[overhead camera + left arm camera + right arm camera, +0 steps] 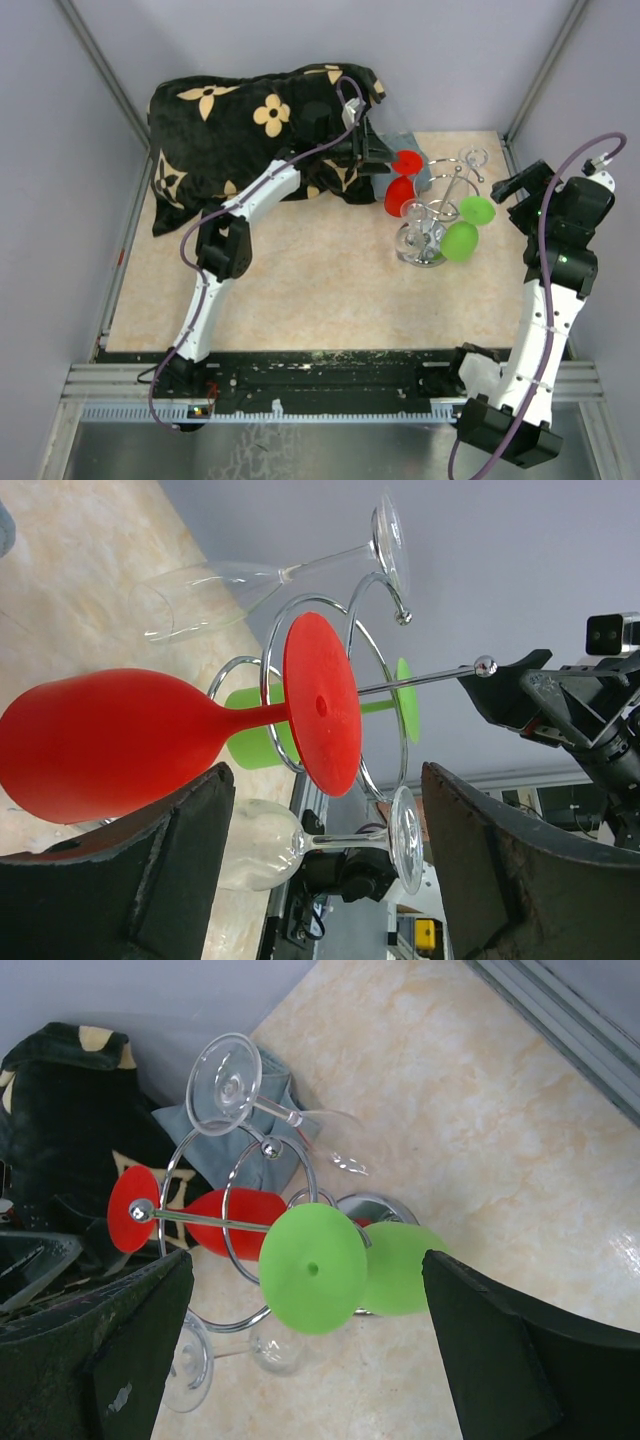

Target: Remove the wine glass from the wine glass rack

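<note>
The wine glass rack [447, 192] stands right of the table's centre, a silver wire stand with loop arms. Several wine glasses hang on it: a red one [401, 187], a green one [463, 232] and two clear ones [414, 212]. My left gripper [378, 160] is open just left of the red glass. In the left wrist view the red glass [150, 735] hangs in a loop of the rack [420, 678], above the open gripper [325, 870]. My right gripper [522, 192] is open, apart from the rack. In the right wrist view it [310, 1360] faces the green glass [312, 1268].
A black cushion with cream flowers [250, 120] lies at the back left. A grey cloth [413, 152] lies behind the rack. Grey walls close in the table on three sides. A black rail [300, 365] runs along the near edge.
</note>
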